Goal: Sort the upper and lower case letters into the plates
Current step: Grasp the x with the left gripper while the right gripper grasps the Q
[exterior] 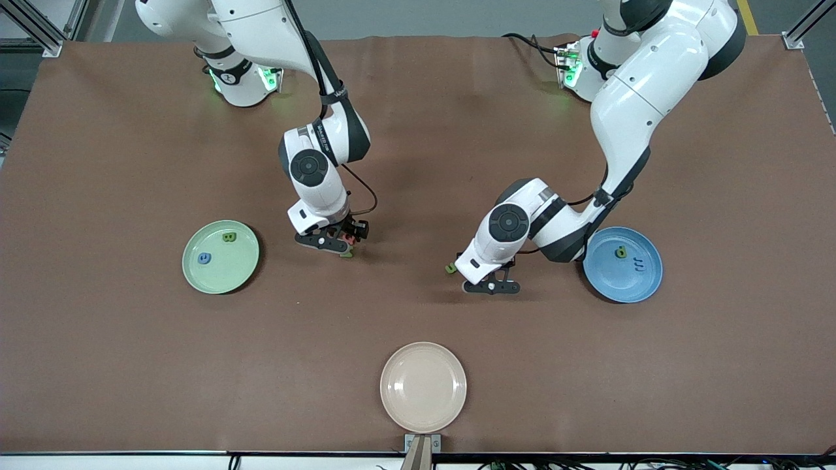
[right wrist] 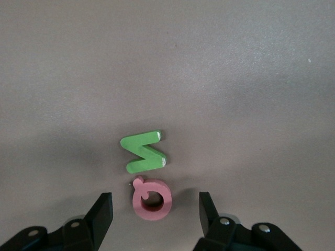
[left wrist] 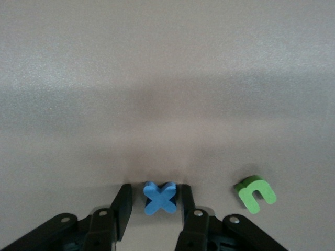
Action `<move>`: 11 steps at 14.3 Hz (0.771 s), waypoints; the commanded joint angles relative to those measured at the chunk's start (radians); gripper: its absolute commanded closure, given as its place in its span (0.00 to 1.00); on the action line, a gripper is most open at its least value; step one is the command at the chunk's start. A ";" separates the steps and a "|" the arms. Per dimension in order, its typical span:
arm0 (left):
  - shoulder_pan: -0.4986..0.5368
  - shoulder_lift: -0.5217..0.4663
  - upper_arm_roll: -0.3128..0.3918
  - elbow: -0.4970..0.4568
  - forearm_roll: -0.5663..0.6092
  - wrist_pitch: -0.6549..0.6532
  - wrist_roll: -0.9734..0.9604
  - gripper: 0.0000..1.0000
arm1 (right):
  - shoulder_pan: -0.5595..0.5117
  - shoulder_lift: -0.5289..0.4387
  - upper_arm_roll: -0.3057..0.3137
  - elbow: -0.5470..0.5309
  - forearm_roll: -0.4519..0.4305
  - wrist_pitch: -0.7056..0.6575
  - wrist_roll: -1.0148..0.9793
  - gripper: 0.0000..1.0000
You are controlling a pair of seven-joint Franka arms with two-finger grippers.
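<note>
Your cream plate [exterior: 423, 387] sits nearest, bare.
Left gripper [left wrist: 153, 201] straddles the blue x [left wrist: 159, 197]; right gripper [right wrist: 156, 209] straddles the pink Q [right wrist: 152, 202], fingers apart.

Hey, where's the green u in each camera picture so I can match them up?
Front view: the green u lies on the table beside the left arm's wrist, between the two arms.
Left wrist view: the u lies beside the blue x, outside the left gripper, whose jaws flank the x.
Right wrist view: not in it.
Shared landmark: the left gripper.
</note>
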 commanded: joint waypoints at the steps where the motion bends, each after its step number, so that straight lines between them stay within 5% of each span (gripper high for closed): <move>1: -0.009 0.010 0.003 0.017 0.022 -0.003 -0.025 0.68 | 0.015 0.022 -0.009 0.015 0.023 0.002 0.013 0.35; 4: -0.011 0.006 0.014 0.017 0.022 -0.005 -0.030 0.80 | 0.021 0.034 -0.009 0.021 0.023 0.018 0.013 0.52; 11: 0.056 -0.111 0.005 -0.024 0.025 -0.095 -0.012 0.93 | 0.026 0.044 -0.008 0.023 0.023 0.019 0.014 0.67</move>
